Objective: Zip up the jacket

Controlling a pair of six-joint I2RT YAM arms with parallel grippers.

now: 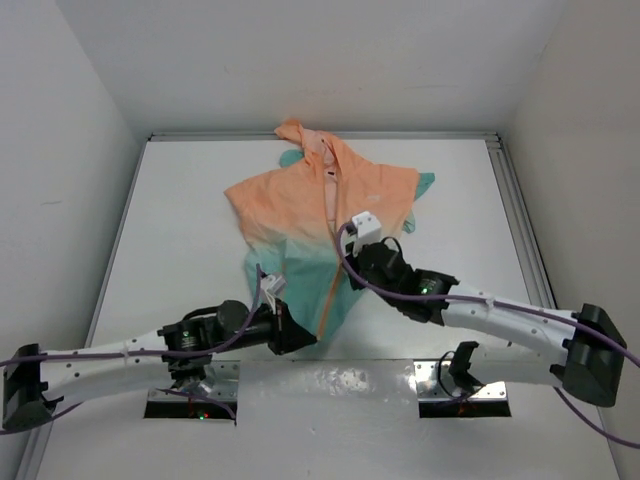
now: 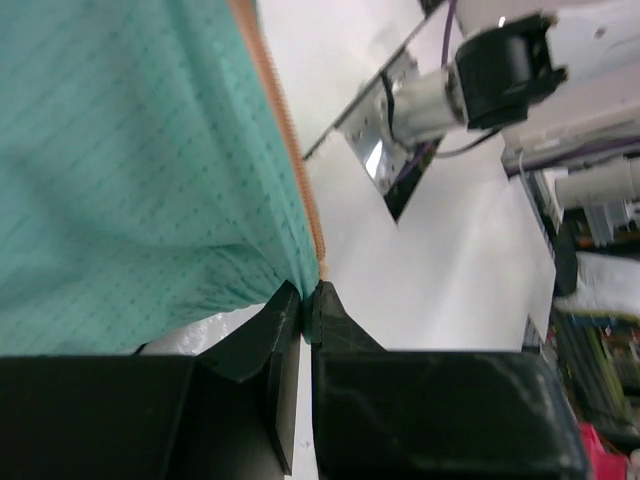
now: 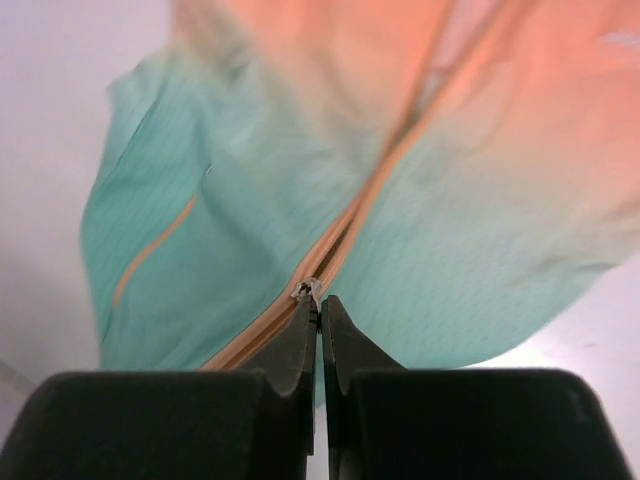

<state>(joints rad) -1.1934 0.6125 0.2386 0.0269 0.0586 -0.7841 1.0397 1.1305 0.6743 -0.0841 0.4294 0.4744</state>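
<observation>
The small thin hooded jacket (image 1: 290, 200), peach-orange in the upper half and fading to teal in the lower, lies front-up on the white table (image 1: 180, 250). It sits at mid-table, with the hood toward the far wall and the hem toward the arm bases. The left side of the teal hem is bunched up. The orange front zipper (image 1: 330, 260) runs down the middle of the garment to the near hem.

In the right wrist view a small pale zipper pull (image 3: 305, 291) sits partway up the teal section. Beyond it, toward the collar, the two orange tapes show a narrow gap. A short orange pocket line (image 3: 150, 252) shows on the panel to the left.

The right gripper (image 3: 318, 306) has its fingers pressed together, pinching the zipper pull at their tips. The left gripper (image 2: 309, 300) is clamped on the bottom corner of the jacket, where the zipper tape ends at the hem. The teal cloth is drawn taut away from its fingers.

A bare metal mounting plate (image 1: 490, 385) lies at the table's near edge.
</observation>
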